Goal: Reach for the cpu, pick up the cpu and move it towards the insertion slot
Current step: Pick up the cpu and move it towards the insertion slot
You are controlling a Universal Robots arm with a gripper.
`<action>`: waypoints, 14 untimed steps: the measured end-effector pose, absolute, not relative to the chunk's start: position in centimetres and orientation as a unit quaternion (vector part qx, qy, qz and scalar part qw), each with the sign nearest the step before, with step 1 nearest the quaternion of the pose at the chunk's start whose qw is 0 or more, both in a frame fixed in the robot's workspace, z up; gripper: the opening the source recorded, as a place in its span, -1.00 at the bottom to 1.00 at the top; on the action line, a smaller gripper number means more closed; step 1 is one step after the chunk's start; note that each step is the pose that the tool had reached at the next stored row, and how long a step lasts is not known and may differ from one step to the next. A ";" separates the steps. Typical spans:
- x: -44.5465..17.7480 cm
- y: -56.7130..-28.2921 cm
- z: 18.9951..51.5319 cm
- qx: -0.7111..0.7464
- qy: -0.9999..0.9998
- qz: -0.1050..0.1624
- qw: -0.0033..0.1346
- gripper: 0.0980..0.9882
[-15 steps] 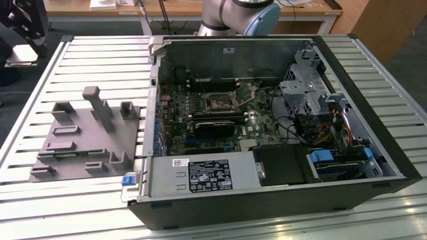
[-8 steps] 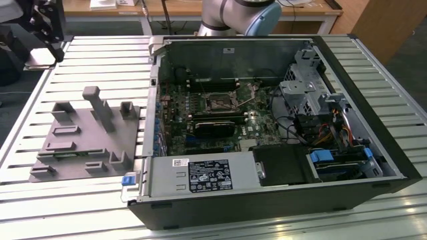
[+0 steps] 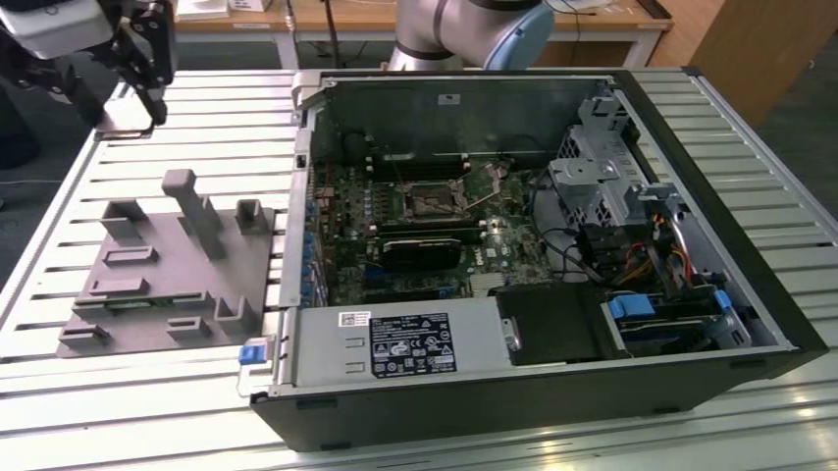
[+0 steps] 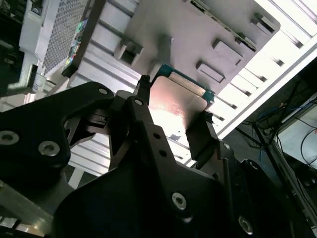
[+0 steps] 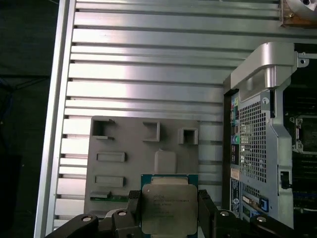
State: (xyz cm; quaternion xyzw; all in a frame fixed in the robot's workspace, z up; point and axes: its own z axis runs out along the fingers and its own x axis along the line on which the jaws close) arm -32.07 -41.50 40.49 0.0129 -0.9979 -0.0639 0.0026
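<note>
Slatted table bears grey fixture plate and computer case.

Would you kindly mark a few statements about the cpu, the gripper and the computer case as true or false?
1. The gripper is shut on the cpu. True.
2. The cpu sits in the insertion slot. False: the gripper holds it outside the computer case.
3. The computer case lies open, its motherboard showing. True.
4. The grey fixture plate lies to the exterior view's right of the computer case. False: it lies to its left.
</note>
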 end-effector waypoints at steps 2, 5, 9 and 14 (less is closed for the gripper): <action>-31.5 -41.5 40.4 0.013 -0.998 -0.064 0.003 0.00; -30.7 -41.5 40.3 0.013 -0.998 -0.064 0.003 0.00; -29.6 -41.5 40.2 0.013 -0.998 -0.064 0.003 0.00; -28.1 -41.5 40.1 0.013 -0.998 -0.064 0.003 0.00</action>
